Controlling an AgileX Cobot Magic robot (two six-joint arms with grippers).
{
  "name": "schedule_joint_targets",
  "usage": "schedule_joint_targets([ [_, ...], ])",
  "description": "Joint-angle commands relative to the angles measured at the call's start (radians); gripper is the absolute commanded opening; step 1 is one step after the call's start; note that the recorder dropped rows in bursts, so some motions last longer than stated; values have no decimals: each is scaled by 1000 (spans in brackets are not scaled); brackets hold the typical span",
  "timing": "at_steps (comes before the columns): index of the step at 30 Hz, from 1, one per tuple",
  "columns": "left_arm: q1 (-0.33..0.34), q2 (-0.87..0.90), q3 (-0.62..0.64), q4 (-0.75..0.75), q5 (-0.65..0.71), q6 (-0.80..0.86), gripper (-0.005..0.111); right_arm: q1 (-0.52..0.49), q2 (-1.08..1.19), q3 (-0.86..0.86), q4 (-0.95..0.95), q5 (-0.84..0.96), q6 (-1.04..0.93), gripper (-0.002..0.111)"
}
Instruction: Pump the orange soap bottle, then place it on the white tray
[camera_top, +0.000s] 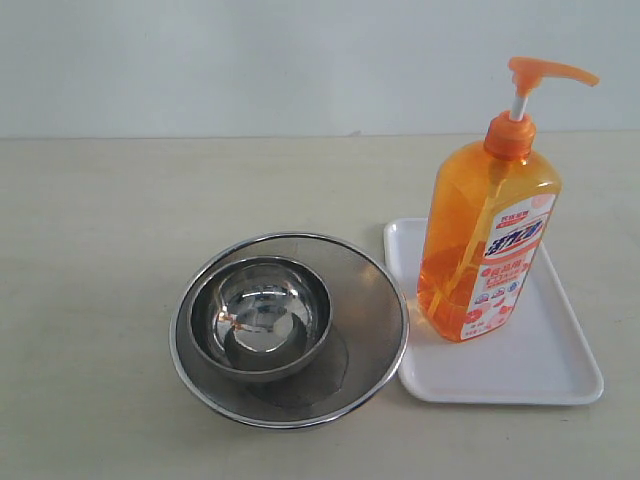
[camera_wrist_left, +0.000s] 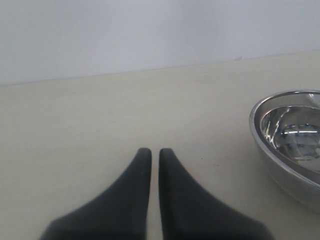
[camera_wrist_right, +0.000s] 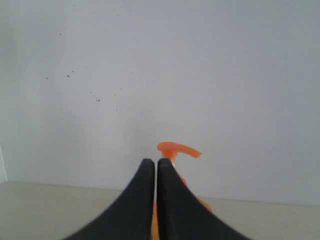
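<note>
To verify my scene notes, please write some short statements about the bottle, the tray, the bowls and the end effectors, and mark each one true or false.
1. The orange soap bottle stands upright on the white tray. True.
2. Its pump nozzle points toward the mesh strainer. False: it points away from it.
3. A steel bowl sits inside the strainer. True.
4. The right end effector grips the bottle. False: it is shut on nothing, and the bottle shows beyond it.
</note>
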Motion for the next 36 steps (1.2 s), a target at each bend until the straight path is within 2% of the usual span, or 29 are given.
schedule_joint_targets([
  [1, 3, -3, 4, -8, 2, 4, 5, -3, -6, 2, 317, 137, -363, 0],
  [4, 3, -3, 4, -8, 2, 4, 5, -3, -6, 2, 431, 215, -459, 0],
  [15, 3, -3, 4, -8, 2, 4, 5, -3, -6, 2, 431, 221, -456, 0],
  [24, 3, -3, 4, -8, 2, 4, 5, -115, -41, 2, 512, 254, -458, 0],
  [28, 3, -3, 4, -8, 2, 4, 5, -117, -57, 2, 512, 327, -487, 0],
  [36, 3, -3, 4, -8, 2, 4, 5, -117, -55, 2, 552, 303, -491, 0],
])
